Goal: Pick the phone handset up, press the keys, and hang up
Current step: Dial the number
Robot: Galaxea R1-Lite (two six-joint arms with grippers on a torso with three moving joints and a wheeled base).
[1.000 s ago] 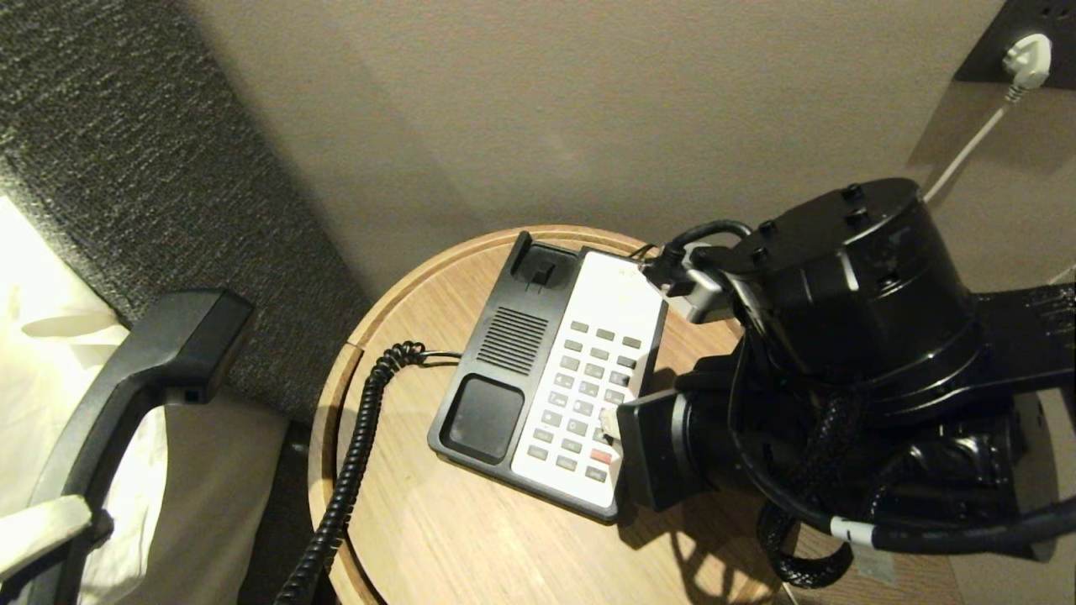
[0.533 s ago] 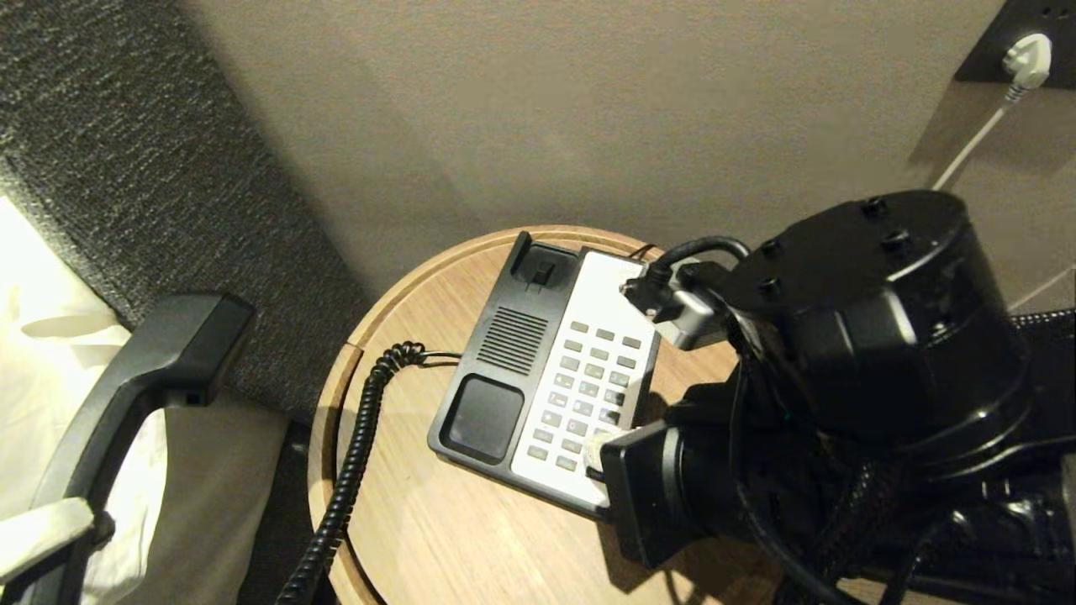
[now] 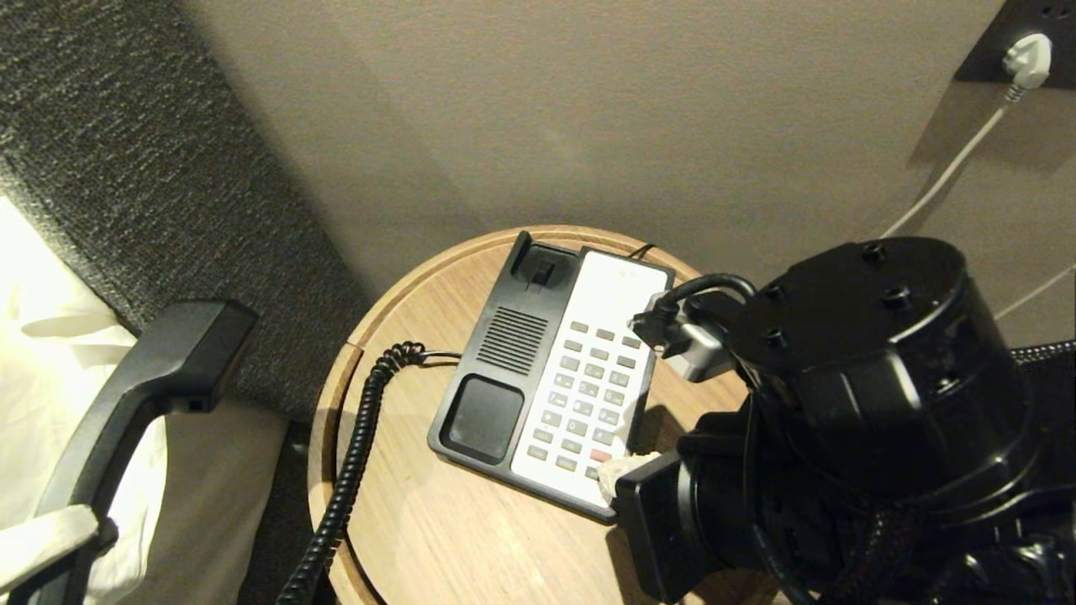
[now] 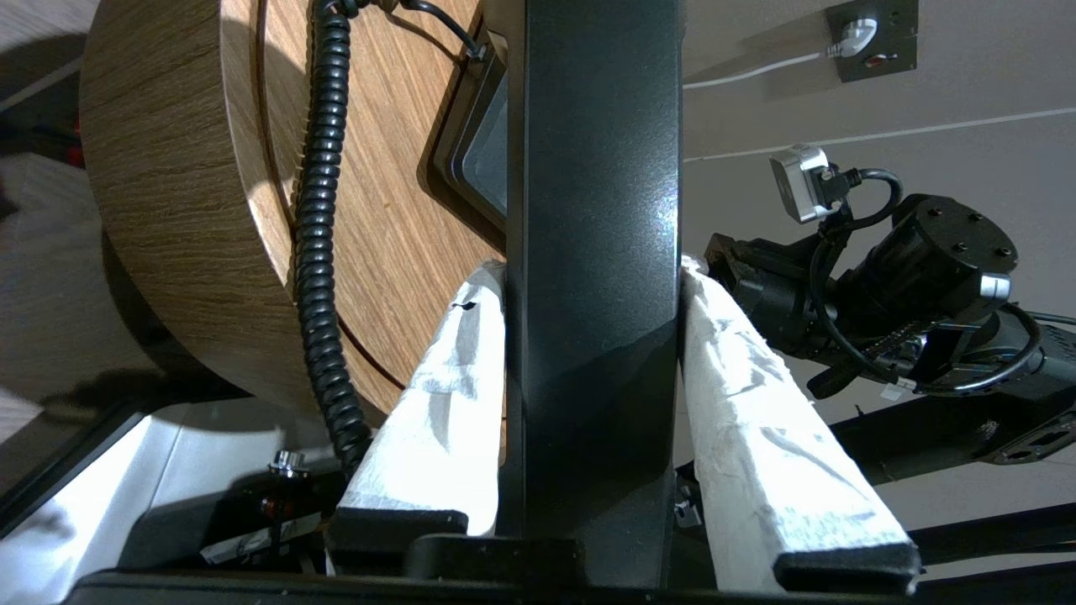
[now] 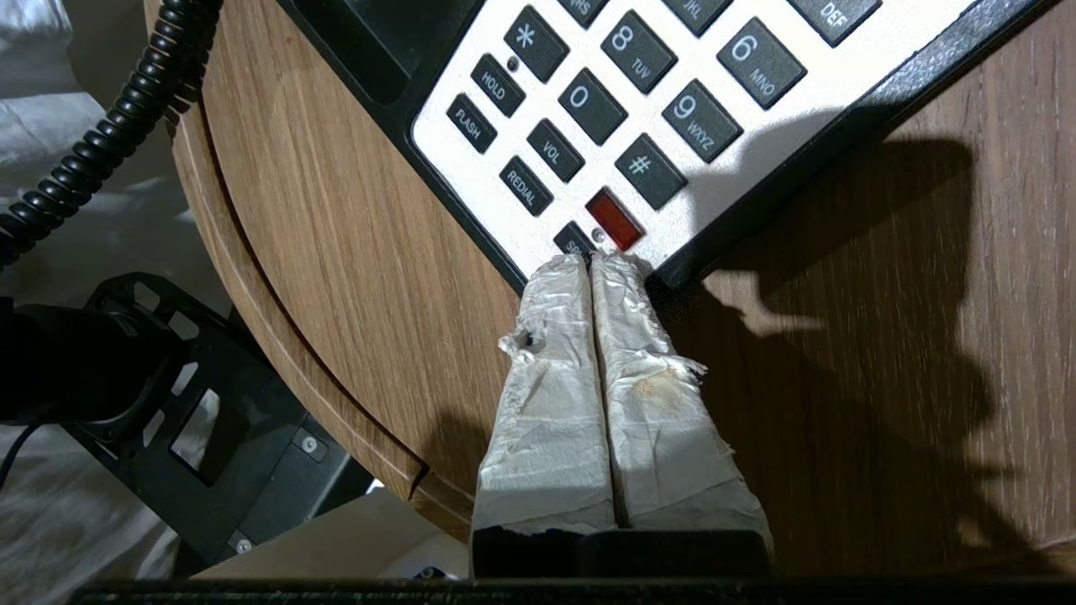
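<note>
The black phone handset (image 3: 143, 395) hangs off the table's left side, lifted away from the phone base (image 3: 504, 370). My left gripper (image 4: 591, 267) is shut on the handset (image 4: 593, 168), with a white-taped finger (image 4: 445, 403) pressed to each side. The keys (image 3: 588, 395) sit on the white faceplate. My right gripper (image 5: 591, 260) is shut, fingers pressed together with nothing between them. Its tips rest at the near corner of the keys (image 5: 639, 92), over the lowest key beside the red button (image 5: 615, 220). In the head view the right gripper (image 3: 618, 475) shows at the base's near edge.
The phone stands on a round wooden table (image 3: 437, 538) against a beige wall. The coiled cord (image 3: 353, 454) runs off the table's left rim. White bedding (image 3: 34, 378) and a dark padded panel (image 3: 126, 126) lie to the left. A white plug (image 3: 1025, 59) sits in a wall socket.
My right arm has slid its shut gripper from the middle rows of keys down to the lowest row by the red button. The handset in my left gripper has stayed put.
</note>
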